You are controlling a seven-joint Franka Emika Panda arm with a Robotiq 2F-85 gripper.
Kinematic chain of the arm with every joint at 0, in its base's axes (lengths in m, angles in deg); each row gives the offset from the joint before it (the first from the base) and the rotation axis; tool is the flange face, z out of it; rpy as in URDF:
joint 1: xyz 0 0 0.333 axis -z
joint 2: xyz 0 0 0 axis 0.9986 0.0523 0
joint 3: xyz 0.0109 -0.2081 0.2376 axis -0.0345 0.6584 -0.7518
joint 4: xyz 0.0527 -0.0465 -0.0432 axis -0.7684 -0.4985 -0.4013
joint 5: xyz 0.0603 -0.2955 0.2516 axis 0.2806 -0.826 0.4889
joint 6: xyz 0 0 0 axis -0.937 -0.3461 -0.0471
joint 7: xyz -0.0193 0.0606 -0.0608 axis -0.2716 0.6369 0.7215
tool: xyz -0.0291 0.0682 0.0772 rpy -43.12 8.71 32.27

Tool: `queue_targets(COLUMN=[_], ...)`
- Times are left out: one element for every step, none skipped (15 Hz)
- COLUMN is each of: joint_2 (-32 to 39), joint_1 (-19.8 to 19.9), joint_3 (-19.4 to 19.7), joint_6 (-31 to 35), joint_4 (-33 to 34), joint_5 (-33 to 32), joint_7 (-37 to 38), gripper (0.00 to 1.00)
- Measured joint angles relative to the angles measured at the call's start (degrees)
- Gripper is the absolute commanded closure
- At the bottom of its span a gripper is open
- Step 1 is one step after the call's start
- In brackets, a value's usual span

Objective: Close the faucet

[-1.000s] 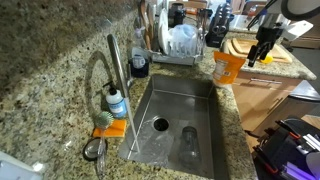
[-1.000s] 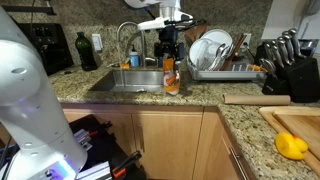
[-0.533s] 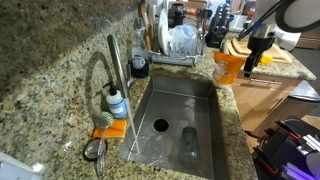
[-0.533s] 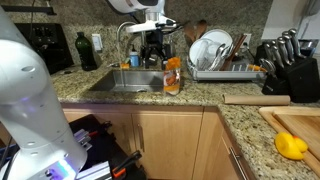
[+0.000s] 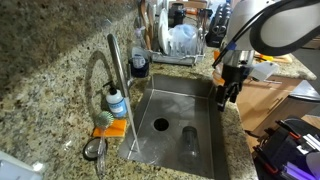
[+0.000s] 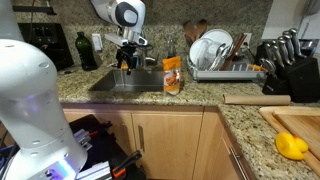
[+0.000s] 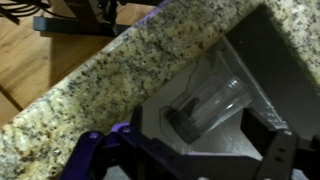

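The faucet [image 5: 117,70] is a tall brushed-silver tube with an arched gooseneck loop, standing on the granite at the far side of the sink [image 5: 180,98]. My gripper [image 5: 222,98] hangs over the sink's opposite edge, well apart from the faucet. In an exterior view the gripper [image 6: 127,64] is over the sink and my arm hides most of the faucet. In the wrist view the gripper [image 7: 185,162] is open and empty, its two fingers wide apart over the sink's rim. The faucet is out of the wrist view.
A clear glass [image 7: 212,103] lies on its side in the sink, near the round strainer [image 5: 160,125]. A soap bottle with a blue label [image 5: 117,103] and an orange sponge [image 5: 112,128] sit by the faucet. An orange pouch [image 6: 172,75] and a dish rack [image 6: 215,55] stand beside the sink.
My arm has swung from above the counter by the orange pouch to over the sink's edge and has come lower. The gripper stays open.
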Motion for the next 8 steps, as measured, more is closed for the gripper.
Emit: queue_targets(joint_2=[1.52,3.03,4.55,6.01,7.38,8.74,10.05,11.29], joint_1=[0.44,1.19,2.22,3.35,4.42,5.29,5.68,5.38], joint_3=[1.09,2.35,3.55,4.51,5.08,5.2,5.1,4.82], joint_6=[0.28,0.25,-0.05,-0.57,-1.31,-2.28,-3.22,-2.79], joint_4=[1.22,2.78,4.51,6.18,7.68,9.1,10.4,11.54], joint_5=[2.98,5.87,8.79,11.82,14.9,18.12,21.37,18.88], joint_7=[-3.28,-7.11,-11.28,-15.45,-19.25,-22.64,-25.52,-24.35], gripper=[0.0,0.0,0.0,0.0,0.0,0.0,0.0,0.0])
